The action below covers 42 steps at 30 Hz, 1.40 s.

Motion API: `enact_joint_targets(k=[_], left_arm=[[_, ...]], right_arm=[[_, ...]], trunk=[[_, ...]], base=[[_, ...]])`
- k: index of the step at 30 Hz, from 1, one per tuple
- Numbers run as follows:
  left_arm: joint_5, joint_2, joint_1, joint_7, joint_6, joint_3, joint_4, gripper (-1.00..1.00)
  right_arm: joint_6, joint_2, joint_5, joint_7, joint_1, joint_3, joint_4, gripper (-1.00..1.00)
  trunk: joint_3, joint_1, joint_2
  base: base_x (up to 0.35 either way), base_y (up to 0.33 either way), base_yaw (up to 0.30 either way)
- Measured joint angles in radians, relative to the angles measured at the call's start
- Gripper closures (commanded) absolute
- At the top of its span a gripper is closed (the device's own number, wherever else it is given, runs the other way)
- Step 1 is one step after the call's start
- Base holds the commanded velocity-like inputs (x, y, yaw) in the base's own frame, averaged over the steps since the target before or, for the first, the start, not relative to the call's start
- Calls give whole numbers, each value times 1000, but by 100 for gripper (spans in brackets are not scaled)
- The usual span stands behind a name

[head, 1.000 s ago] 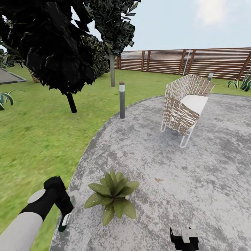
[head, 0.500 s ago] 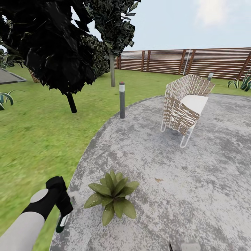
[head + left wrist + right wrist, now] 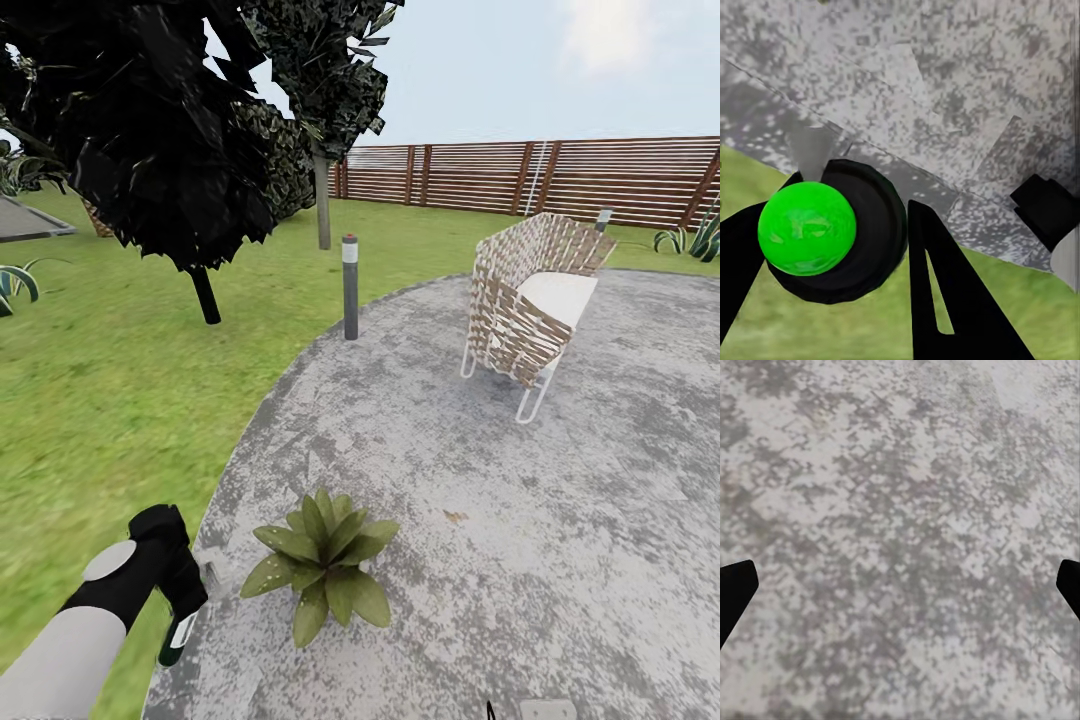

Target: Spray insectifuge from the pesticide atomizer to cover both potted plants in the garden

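- Left hand [image 3: 180, 615], at about 8 o'clock in the head view, hangs over the patio's edge where paving meets lawn; its fingers [image 3: 945, 300] are clamped on the pesticide atomizer [image 3: 178, 640], which points downward.
- Left wrist view: the atomizer's bright green round end [image 3: 807, 227] sits in a black ring between the two dark fingers, above the seam of grey paving and grass.
- Potted plant [image 3: 322, 565], a low rosette of broad green leaves, stands on the round grey patio [image 3: 560, 500] just beside the left hand, on its 3 o'clock side. Pale flecks show on some lower leaves; too small to say what they are.
- Right hand [image 3: 900, 585]: only the two dark fingertips show at the edges of the right wrist view, set wide apart over bare grey paving, nothing between them.
- Woven chair [image 3: 530, 300] at 2 to 3 o'clock on the patio; grey bollard lamp [image 3: 350, 287] at 11 o'clock on its rim.
- Dark tree [image 3: 150, 130] at 10 o'clock on the lawn; brown slatted fence [image 3: 560, 180] along the back.
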Motion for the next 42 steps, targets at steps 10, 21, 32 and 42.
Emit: enact_joint_targets(k=[10,21,32,42], left_arm=[[0,3,-31,-3,0,5,-28,100],[-1,-16,-145,-154,23,-2,-47,100],[-107,2,-133,-154,12,0,-33,100],[-110,17,-32,-105,12,6,-28,100]], right_arm=[[0,0,0,0,0,0,0,-100],[0,0,0,0,0,0,0,-100],[0,0,0,0,0,0,0,-100],[0,0,0,-1,0,0,0,-100]], trunk=[[0,0,0],[0,0,0],[0,0,0],[0,0,0]], base=[[0,0,0],[0,0,0],[0,0,0],[0,0,0]])
